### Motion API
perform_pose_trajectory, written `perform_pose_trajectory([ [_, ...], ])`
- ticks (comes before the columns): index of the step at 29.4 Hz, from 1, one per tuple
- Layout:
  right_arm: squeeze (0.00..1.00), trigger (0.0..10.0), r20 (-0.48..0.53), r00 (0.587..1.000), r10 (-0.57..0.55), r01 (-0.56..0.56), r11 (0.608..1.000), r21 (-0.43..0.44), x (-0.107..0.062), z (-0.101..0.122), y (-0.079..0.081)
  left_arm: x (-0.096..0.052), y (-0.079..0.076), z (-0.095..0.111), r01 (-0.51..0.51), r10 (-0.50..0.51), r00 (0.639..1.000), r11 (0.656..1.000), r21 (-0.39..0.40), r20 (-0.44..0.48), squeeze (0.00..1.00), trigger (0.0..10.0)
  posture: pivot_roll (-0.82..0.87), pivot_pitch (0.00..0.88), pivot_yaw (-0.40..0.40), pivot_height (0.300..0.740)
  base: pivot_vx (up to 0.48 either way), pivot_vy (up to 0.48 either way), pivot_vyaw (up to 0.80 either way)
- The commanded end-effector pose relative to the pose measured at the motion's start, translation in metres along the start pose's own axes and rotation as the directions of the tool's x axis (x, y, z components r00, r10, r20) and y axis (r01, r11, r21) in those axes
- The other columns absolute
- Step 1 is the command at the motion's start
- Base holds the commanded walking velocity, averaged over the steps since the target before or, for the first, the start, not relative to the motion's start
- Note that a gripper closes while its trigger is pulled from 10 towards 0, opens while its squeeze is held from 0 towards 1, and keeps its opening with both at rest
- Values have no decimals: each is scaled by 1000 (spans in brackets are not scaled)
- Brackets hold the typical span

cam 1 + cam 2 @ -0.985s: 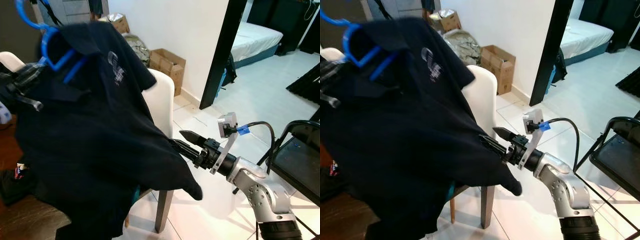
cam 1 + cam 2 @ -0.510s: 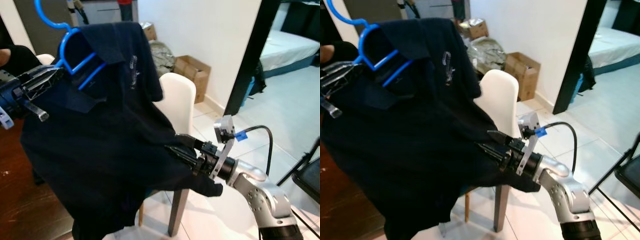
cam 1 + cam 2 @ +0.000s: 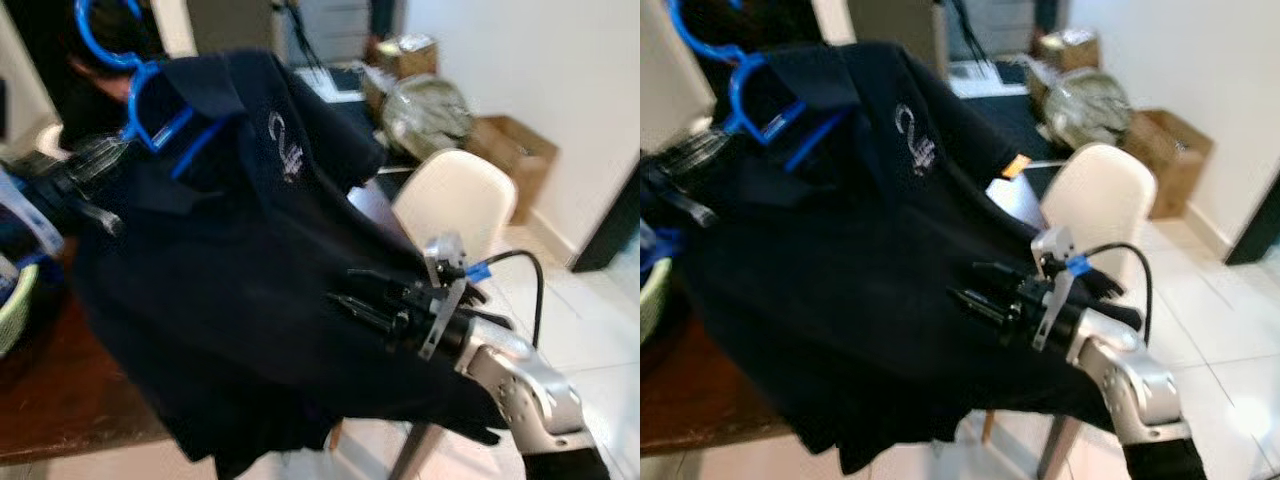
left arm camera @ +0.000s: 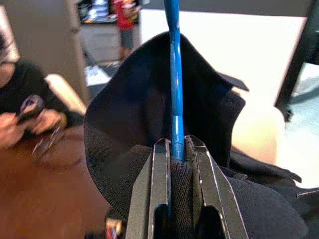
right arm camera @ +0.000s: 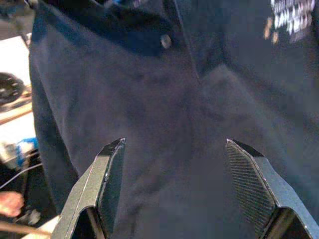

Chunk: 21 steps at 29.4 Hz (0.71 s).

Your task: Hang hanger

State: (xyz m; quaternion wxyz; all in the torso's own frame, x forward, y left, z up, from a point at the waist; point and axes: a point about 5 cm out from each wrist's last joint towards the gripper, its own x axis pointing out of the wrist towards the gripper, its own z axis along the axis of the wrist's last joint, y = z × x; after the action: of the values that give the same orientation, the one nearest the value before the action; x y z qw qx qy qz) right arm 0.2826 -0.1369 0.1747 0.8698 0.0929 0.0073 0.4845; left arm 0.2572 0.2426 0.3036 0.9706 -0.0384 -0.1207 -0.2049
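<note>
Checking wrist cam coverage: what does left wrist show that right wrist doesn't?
Left wrist view: the left gripper shut on the blue hanger, the shirt's collar draped round it; a seated person at a brown table behind.

Right wrist view: the right gripper open, fingers spread in front of the shirt's chest, with a button and pale lettering.

Both: the dark navy shirt close up.

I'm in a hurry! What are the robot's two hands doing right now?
Left gripper: shut on the blue hanger carrying the dark shirt.
Right gripper: open, holding nothing, facing the shirt.
</note>
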Motion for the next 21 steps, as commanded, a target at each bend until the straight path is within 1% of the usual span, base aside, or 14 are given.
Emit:
perform_pose_trajectory([
  [1,0,10000,3,1000,-12,12,1000,-8,-2,0,-1,3,-4,-1,13,-14,999,1000,7,35,0,10000,69,0,20,735,0,0,800],
  [2,0,10000,6,999,-47,47,999,-6,-2,0,-4,5,-8,-9,30,-31,999,1000,3,20,0,10000,69,0,20,735,0,0,800],
  [5,0,10000,12,996,-88,88,996,6,-1,-1,-8,7,-10,-15,44,-44,999,999,8,3,0,10000,67,0,22,735,0,0,800],
  [6,0,10000,22,993,-120,120,993,18,-1,0,-11,7,-10,-22,57,-57,998,998,4,-10,0,10000,65,0,27,735,0,0,456],
  [8,0,10000,29,987,-156,155,988,26,-1,0,-15,7,-10,-27,80,-80,997,997,-13,-17,0,10000,64,0,29,735,0,0,0],
  [10,0,10000,45,980,-196,195,980,27,-1,2,-19,3,-11,-33,150,-151,988,987,-57,-12,0,10000,65,0,30,735,0,0,0],
  [11,0,10000,45,980,-196,195,980,27,-1,2,-19,3,-11,-33,150,-151,988,987,-57,-12,0,10000,65,0,30,735,0,0,0],
  [12,0,10000,60,978,-198,197,980,28,-1,4,-18,2,-14,-32,204,-204,979,975,-82,7,0,10000,67,0,30,735,0,0,0],
  [14,0,10000,142,976,-168,157,984,82,0,14,-14,-1,-24,-30,328,-326,945,937,-117,38,0,10000,66,0,28,735,0,0,0],
  [15,0,10000,142,976,-168,157,984,82,0,14,-14,-1,-24,-30,328,-326,945,937,-117,38,0,10000,66,0,28,735,0,0,0],
  [16,0,10000,287,953,-95,47,985,169,0,33,-6,-4,-30,-32,411,-410,911,903,-127,30,0,10000,71,0,24,735,0,0,0],
  [17,0,10000,287,953,-95,47,985,169,0,33,-6,-4,-30,-32,411,-410,911,903,-127,30,0,10000,71,0,24,735,0,0,0],
  [18,0,10000,400,916,-19,-64,979,192,-3,52,2,-5,-29,-36,428,-430,903,896,-120,8,0,10000,72,0,24,735,0,0,0],
  [21,0,10000,445,895,35,-119,980,162,-5,64,9,-4,-24,-37,417,-419,908,902,-110,3,0,10000,72,0,24,735,0,0,0],
])
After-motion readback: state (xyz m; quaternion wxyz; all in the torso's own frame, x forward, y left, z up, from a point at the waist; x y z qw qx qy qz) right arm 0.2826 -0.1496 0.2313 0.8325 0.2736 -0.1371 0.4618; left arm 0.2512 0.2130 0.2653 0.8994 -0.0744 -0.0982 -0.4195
